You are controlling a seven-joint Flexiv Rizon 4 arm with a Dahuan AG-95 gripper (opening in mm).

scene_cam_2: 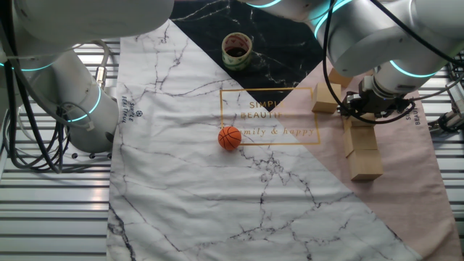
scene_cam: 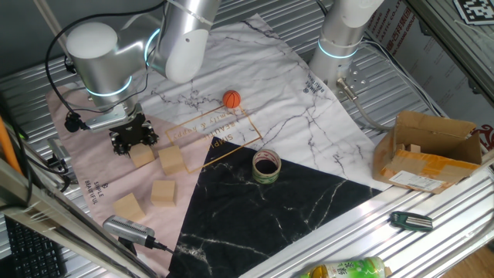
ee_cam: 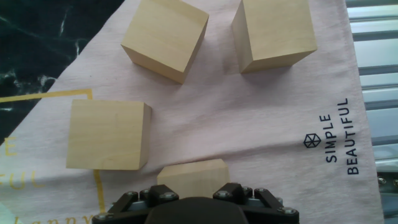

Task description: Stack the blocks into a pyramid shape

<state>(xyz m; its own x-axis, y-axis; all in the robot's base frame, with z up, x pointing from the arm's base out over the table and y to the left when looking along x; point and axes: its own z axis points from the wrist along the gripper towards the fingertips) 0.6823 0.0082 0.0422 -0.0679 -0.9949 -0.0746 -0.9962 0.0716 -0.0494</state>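
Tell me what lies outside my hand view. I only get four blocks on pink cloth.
Observer: An orange ball sits on the white marbled part of the cloth, well apart from the blocks.
Operator: Keep going. Check the dark part.
Observer: A tape roll lies flat, hole up, at the edge of the black marbled part.
Operator: Now look off the cloth.
Observer: A cardboard box with its flaps open sits on the metal table, beside the far edge of the cloth from the blocks.
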